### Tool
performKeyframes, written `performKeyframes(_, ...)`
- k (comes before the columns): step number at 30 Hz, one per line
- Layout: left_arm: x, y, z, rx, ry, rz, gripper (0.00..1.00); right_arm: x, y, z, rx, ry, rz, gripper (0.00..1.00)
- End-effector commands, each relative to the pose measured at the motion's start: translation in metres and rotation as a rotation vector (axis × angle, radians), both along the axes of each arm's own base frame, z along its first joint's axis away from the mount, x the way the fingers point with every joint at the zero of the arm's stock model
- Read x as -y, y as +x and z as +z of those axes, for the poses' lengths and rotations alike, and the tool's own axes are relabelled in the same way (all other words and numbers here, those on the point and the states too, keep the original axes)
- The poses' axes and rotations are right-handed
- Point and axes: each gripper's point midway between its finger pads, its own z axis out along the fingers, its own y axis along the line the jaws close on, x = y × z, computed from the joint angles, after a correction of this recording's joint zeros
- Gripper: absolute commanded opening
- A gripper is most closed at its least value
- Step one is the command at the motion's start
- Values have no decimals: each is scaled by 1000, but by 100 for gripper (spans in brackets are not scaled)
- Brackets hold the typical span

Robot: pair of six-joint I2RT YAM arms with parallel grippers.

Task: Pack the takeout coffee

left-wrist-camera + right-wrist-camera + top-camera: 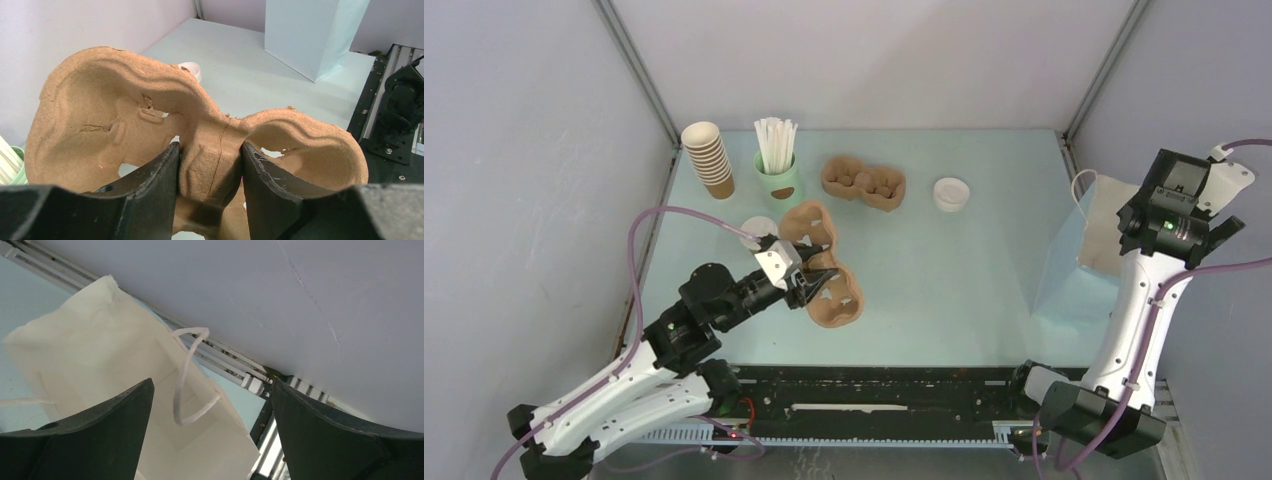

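Note:
My left gripper point(809, 285) point(210, 165) is shut on the narrow middle bridge of a brown two-slot pulp carrier point(816, 228) point(100, 115), with a finger in each slot; both slots hold nothing. Just left of the carrier lies a round white lid point(757, 226) point(192, 70), partly hidden by the gripper and the carrier. A second white lid point(951, 194) lies at the back right. No brown cup shows under either, so I cannot tell which is the takeout coffee. My right gripper point(212, 405) hangs open above a white paper bag point(1074, 265) point(100, 355).
A second pulp carrier point(864, 183) lies at the back. A stack of lidless brown cups point(710, 158) and a mint-green cup of white straws point(778, 170) stand at the back left. The bag's handle loop point(187, 375) hangs between my right fingers. Walls enclose the table.

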Motion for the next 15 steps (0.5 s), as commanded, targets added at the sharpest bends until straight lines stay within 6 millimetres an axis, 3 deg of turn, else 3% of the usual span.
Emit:
performKeyframes(1,3,-2,9,3,-51,-19,51,0,18,11,118,5,46,94)
performKeyframes(8,3,-1,8,5,-48,-13,51,-15,43,21,132,-18,157,99)
performKeyframes(11,6,-2,7,-3,-47,-24,51,-4,33,22,89,-45,48,99)
performKeyframes(15,9,-3,7,-16,-46,-41,51,5,18,16,83,-70,-40,88)
